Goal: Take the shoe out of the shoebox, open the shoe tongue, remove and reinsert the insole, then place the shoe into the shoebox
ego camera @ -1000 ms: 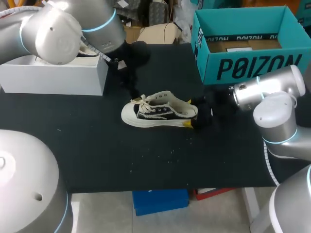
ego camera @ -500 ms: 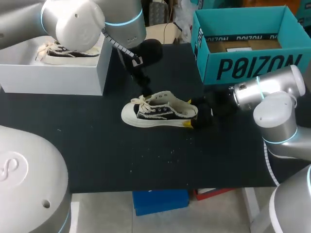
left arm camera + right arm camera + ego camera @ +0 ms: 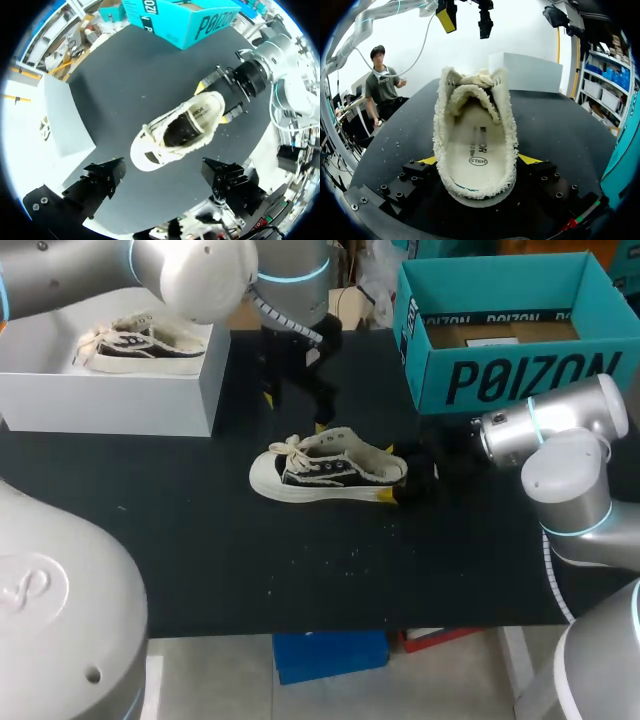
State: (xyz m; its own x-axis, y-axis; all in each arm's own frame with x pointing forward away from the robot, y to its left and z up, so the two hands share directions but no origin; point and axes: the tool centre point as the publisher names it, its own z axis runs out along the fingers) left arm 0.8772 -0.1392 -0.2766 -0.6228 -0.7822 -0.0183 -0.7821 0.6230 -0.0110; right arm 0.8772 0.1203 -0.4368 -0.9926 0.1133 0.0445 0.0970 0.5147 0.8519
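The table (image 3: 300,570) was lit evenly, seemingly from above; faint shadows were cast beside the shoe (image 3: 330,470), and glare was seen beyond.

Upper of the shoe (image 3: 328,468) is black woven canvas, matt. Its lining (image 3: 509,130) is cream fleece, fuzzy and rough. The sole (image 3: 266,481) is white and smooth, rubbery, with a slight sheen. The laces (image 3: 290,448) look like soft cotton. The insole (image 3: 470,145) is flat, pale and smooth-faced, with print on it. The table (image 3: 300,570) has a matt black cloth-like cover with a fine texture and white lint specks. The white shoebox (image 3: 120,400) is smooth matt card. The teal box (image 3: 500,375) is matt printed card outside and raw brown cardboard inside. The left arm (image 3: 190,270) and right arm (image 3: 565,455) have smooth satin silver-grey shells; plastic or painted metal, can't tell. The right gripper (image 3: 476,161) has matt black finger blocks with metal screw heads and smooth yellow tips (image 3: 529,159).
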